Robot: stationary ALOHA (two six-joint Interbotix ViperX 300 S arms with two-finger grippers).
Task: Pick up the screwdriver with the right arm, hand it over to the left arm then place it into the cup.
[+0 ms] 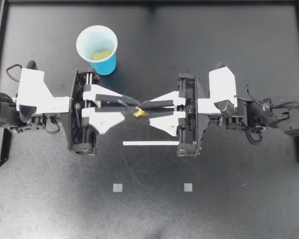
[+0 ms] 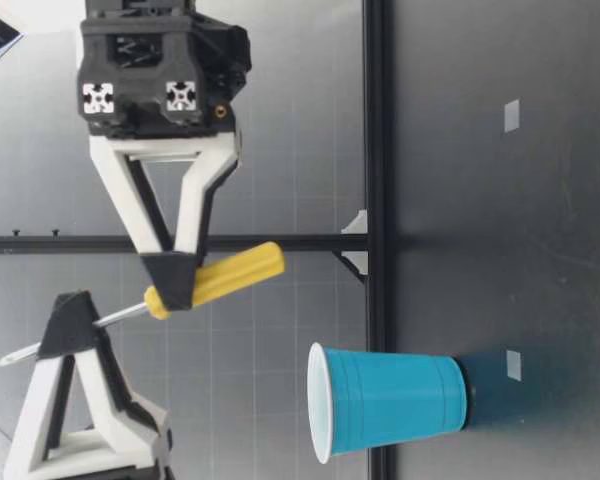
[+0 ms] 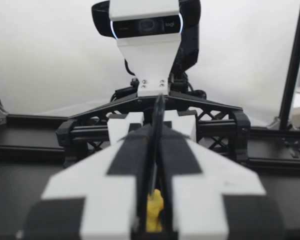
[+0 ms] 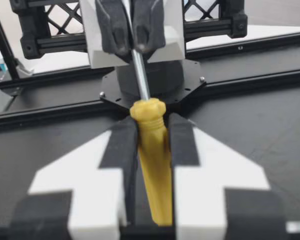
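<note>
Your left gripper (image 1: 131,102) and right gripper (image 1: 145,106) meet tip to tip over the middle of the table (image 1: 229,50), closer to the overhead camera than anything else. Both are holding the screwdriver (image 1: 139,113), which is off the table in mid-air.

From table height you can see the screwdriver (image 2: 230,275) standing steeply, tilted, with its metal tip up and the yellow handle down. The right gripper (image 2: 170,272) pinches the handle near its collar. The left gripper (image 2: 75,325) pinches the bare shaft higher up.

In the right wrist view the handle (image 4: 152,165) sits between the two black pads, touching both. In the left wrist view the fingers (image 3: 125,160) are almost pressed together on the thin shaft, with a bit of yellow showing below.

Your cup (image 1: 105,64) stands upright on the table beside the left arm, apart from both grippers. On the near side of the table lie a white strip (image 1: 150,143) and two small squares (image 1: 118,187).
</note>
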